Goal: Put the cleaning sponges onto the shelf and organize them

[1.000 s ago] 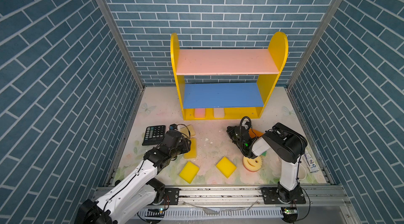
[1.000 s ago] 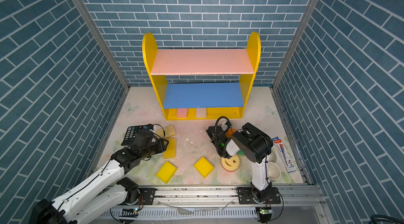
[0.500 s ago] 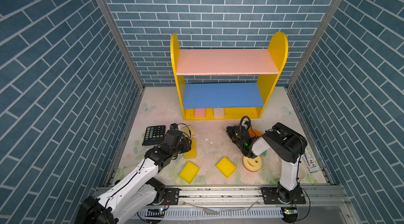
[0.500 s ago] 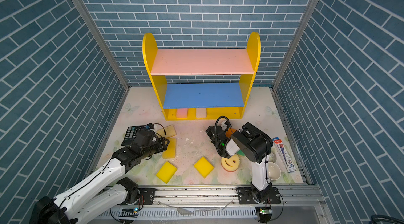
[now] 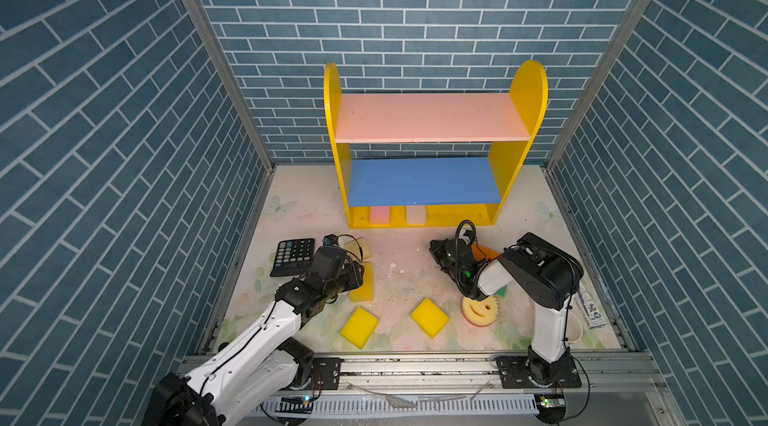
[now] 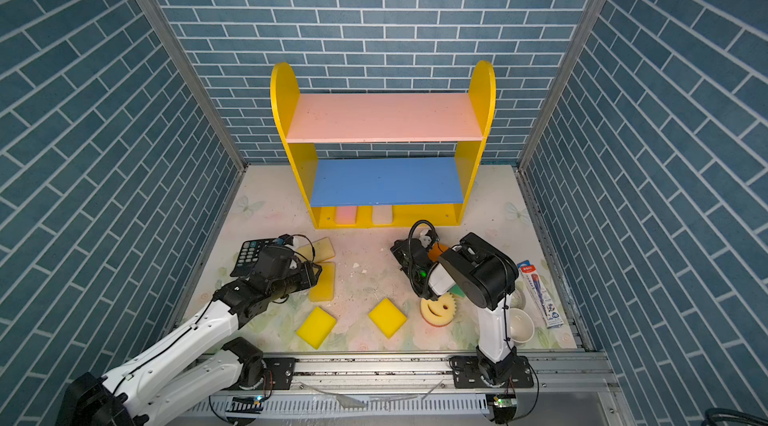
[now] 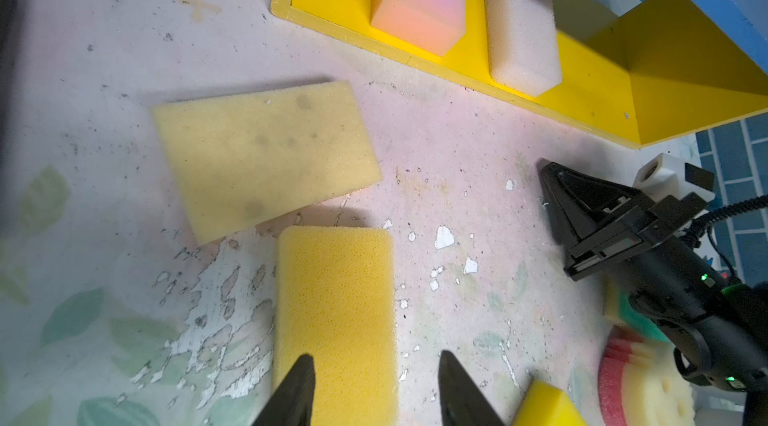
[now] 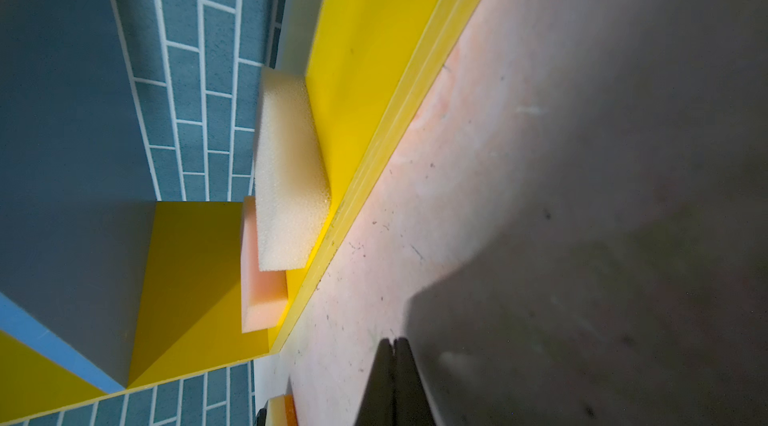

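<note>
The shelf (image 5: 528, 87) stands at the back, with a pink sponge (image 5: 380, 215) and a whitish sponge (image 5: 416, 214) on its yellow base. My left gripper (image 7: 376, 361) is open low over a yellow-orange sponge (image 7: 334, 299); one fingertip overlaps the sponge's edge and the other is over bare floor beside it. A tan sponge (image 7: 266, 154) lies just beyond. My right gripper (image 8: 392, 343) is shut and empty near the shelf front, over the floor (image 5: 436, 245). Two bright yellow sponges (image 5: 359, 327) (image 5: 430, 317), a smiley sponge (image 5: 480, 310), an orange one (image 5: 484, 252) and a green one (image 5: 500, 291) lie on the floor.
A black calculator (image 5: 293, 255) lies left of my left gripper. A white cup (image 6: 521, 324) and a long white packet (image 6: 540, 295) sit at the right edge behind the right arm. Brick walls close in on three sides.
Almost nothing differs. My left gripper stays over the yellow-orange sponge with only a slight shift. The right arm has not moved.
</note>
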